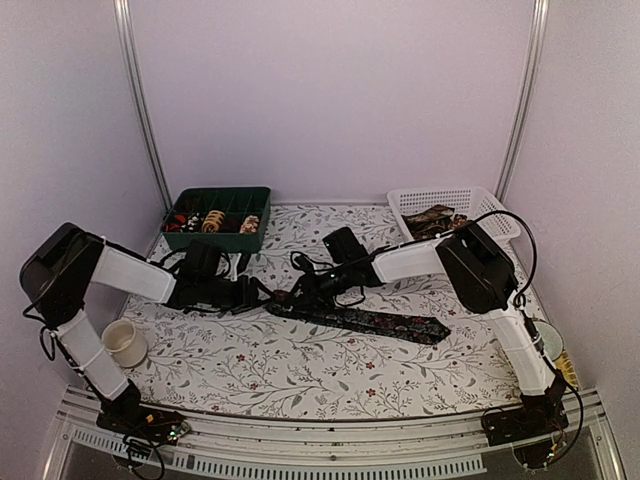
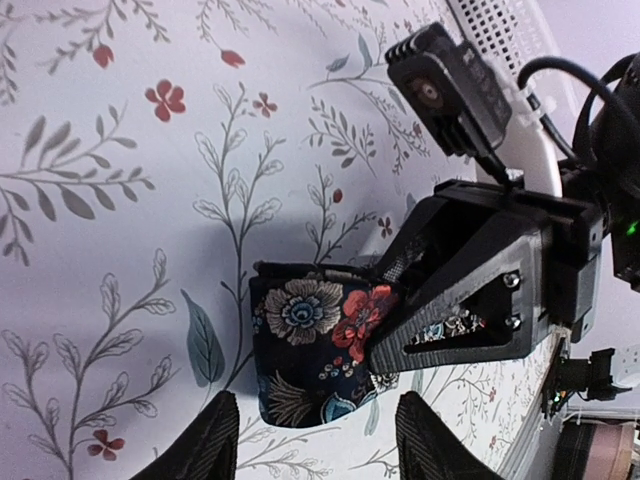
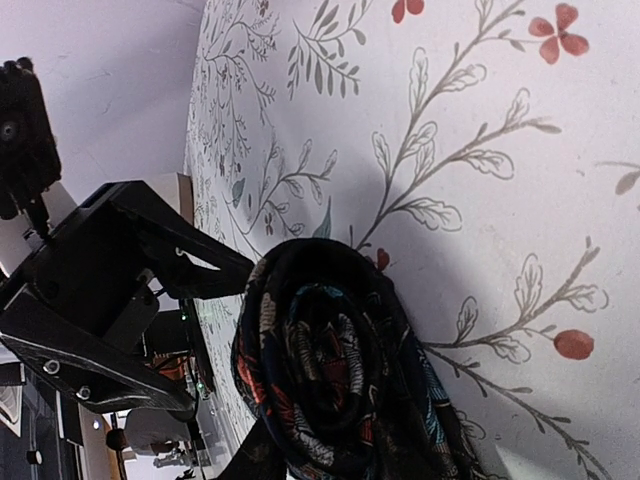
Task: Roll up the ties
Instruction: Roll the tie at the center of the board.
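Observation:
A dark floral tie point(image 1: 385, 322) lies across the middle of the table, its left end wound into a coil point(image 2: 310, 340). My right gripper point(image 1: 297, 292) is partly closed around that coil. One of its fingers point(image 2: 465, 315) presses the coil's side, and in the right wrist view the spiral point(image 3: 340, 370) fills the space between the jaws and hides the fingertips. My left gripper point(image 2: 318, 440) faces the coil from the other side and stands open. Its fingertips point(image 2: 205, 440) straddle the coil's near edge with gaps on both sides. More ties point(image 1: 435, 220) lie in the basket.
A white mesh basket point(image 1: 440, 195) stands at the back right. At the back left is a dark green compartment tray point(image 1: 215, 191) with small items. A white cup point(image 1: 124, 342) sits near the left arm, and another cup point(image 1: 548, 340) by the right arm.

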`<state>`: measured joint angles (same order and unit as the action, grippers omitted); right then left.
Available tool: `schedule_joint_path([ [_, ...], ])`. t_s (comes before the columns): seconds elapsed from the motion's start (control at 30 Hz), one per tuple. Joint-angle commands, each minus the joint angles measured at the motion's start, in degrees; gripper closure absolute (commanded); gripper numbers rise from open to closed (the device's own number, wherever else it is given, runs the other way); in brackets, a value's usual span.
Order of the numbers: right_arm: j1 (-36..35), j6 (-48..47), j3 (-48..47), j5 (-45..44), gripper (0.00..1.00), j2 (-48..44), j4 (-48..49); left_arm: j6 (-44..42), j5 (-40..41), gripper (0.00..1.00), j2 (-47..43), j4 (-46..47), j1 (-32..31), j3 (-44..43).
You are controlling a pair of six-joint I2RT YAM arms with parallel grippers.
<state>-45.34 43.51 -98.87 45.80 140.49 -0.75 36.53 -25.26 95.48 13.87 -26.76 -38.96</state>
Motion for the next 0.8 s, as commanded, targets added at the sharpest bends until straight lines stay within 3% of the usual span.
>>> schedule_joint_path([
  [0.0, 0.9, -1.09, 0.73, 0.3, 0.73, 6.6, -2.13, 2.0, -5.96, 0.47, 3.13, 9.18, 0.92, 1.02],
  [0.3, 1.13, -2.18, 0.76, 0.52, 0.73, 7.88, -3.16, 2.85, -9.17, 0.47, 8.82, 12.71, 0.93, 0.73],
  [0.57, 1.13, -2.41, 0.78, 0.56, 0.73, 7.87, -3.06, 2.89, -5.15, 0.41, 10.79, 13.36, 1.1, 2.34],
  [0.77, 1.22, -2.46, 0.95, 0.6, 0.73, 8.14, -2.95, 7.05, -12.11, 0.47, 15.88, 22.09, 1.51, 3.31],
])
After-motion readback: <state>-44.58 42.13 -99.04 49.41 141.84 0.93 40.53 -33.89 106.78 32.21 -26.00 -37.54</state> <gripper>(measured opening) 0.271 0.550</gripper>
